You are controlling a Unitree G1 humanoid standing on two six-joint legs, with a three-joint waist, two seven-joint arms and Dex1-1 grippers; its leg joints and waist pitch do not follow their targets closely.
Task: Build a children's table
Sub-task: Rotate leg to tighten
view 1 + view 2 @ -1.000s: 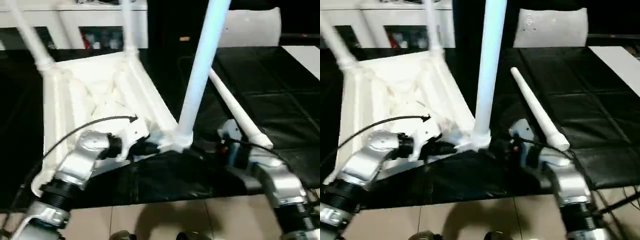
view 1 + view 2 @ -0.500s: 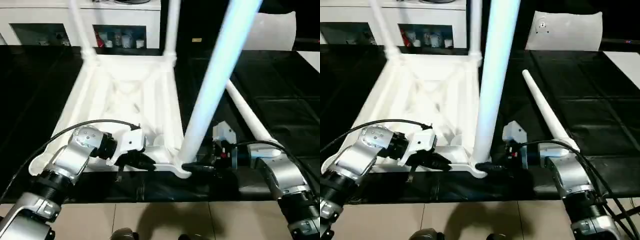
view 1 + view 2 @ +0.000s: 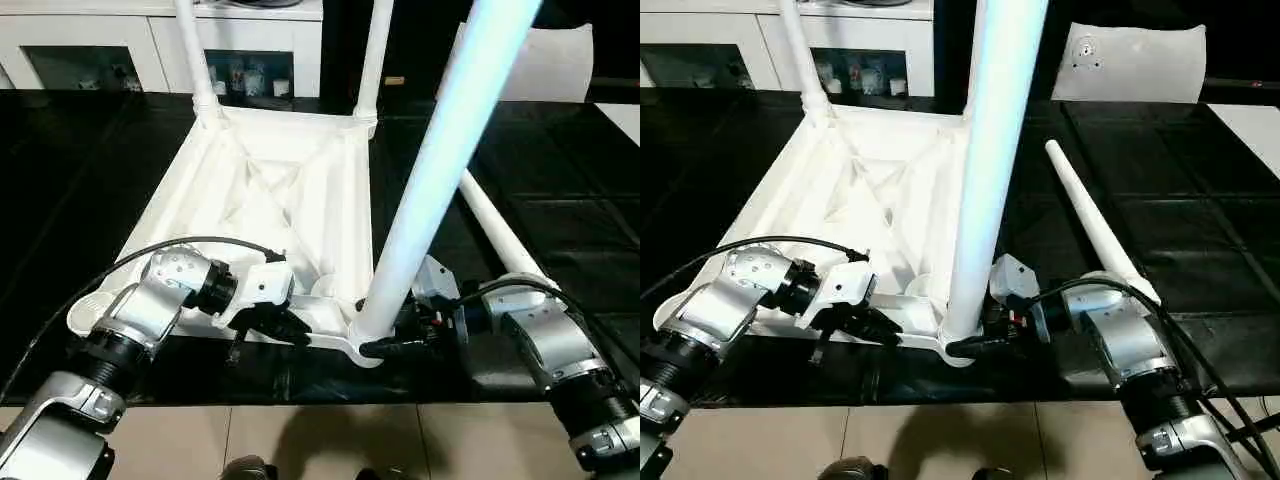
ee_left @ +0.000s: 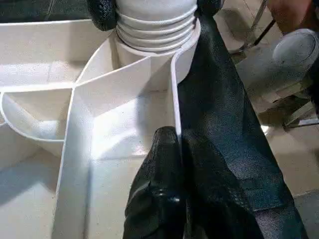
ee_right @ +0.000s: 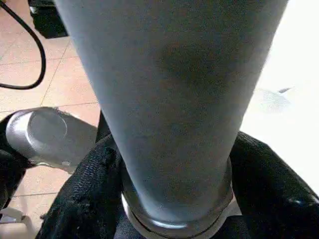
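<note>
The children's table lies upside down, its ribbed white top (image 3: 280, 190) on a black mat. Two legs (image 3: 195, 60) (image 3: 375, 50) stand in the far corner sockets. A third leg (image 3: 440, 170) rises from the near right corner. A loose fourth leg (image 3: 1090, 215) lies on the mat to the right. My left gripper (image 3: 290, 330) is shut on the top's thin near rim (image 4: 174, 89). My right gripper (image 3: 970, 345) clasps the ringed base (image 4: 154, 25) of the near right leg, one finger (image 5: 84, 184) on each side of it.
A white cabinet with glass doors (image 3: 90, 40) stands along the back. A flat white board (image 3: 1130, 60) leans at the back right. The black mat (image 3: 560, 170) ends near me at a tiled floor (image 3: 300, 440).
The camera has swung, so the whole picture has shifted. My right gripper's fingers have closed in around the base of the near right leg. The left gripper keeps its hold on the rim.
</note>
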